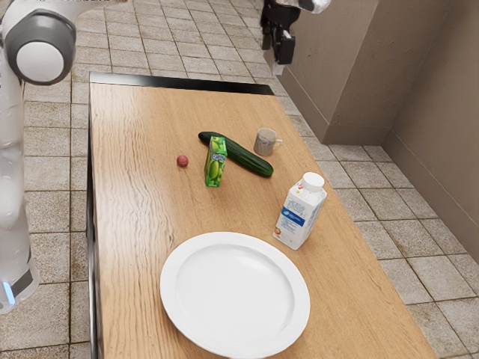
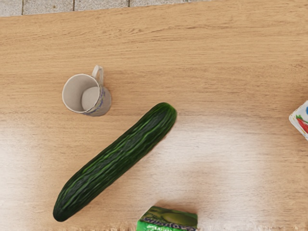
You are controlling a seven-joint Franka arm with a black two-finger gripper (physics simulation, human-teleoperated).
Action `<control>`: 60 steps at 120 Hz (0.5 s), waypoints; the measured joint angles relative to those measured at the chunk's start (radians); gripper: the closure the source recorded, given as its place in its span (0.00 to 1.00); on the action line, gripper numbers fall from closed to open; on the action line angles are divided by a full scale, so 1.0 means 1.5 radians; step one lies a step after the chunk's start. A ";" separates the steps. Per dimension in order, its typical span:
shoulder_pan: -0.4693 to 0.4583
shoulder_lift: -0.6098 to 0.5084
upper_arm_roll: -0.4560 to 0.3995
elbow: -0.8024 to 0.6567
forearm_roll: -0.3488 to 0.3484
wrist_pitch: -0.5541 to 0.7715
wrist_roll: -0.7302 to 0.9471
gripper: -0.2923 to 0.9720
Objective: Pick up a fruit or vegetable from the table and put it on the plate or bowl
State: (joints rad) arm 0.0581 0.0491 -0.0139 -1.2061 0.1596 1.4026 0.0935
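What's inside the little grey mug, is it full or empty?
Empty. The little grey mug stands upright beside the long dark green cucumber, and the wrist view shows its bare inside bottom.

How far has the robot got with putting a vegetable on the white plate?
Nothing looks done yet: the cucumber lies on the table between the mug and the green carton, away from the plate. In hand: the hand hangs high above the cucumber, not touching it. Left: come down, grasp it, carry it to the plate.
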 joint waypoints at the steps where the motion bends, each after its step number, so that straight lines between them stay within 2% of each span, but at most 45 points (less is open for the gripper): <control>1: -0.005 0.000 -0.001 0.000 0.000 -0.002 0.000 0.23; 24: -0.123 0.004 -0.003 -0.023 -0.001 -0.030 0.004 0.23; 46: -0.103 0.007 -0.002 -0.056 -0.002 -0.045 0.005 0.23; 50: -0.108 -0.029 -0.001 -0.113 -0.005 -0.042 0.001 0.23; 60: -0.140 -0.195 0.022 -0.336 -0.021 -0.008 -0.006 0.23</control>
State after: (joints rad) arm -0.1516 -0.2438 0.0196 -1.7103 0.1286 1.3901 0.0840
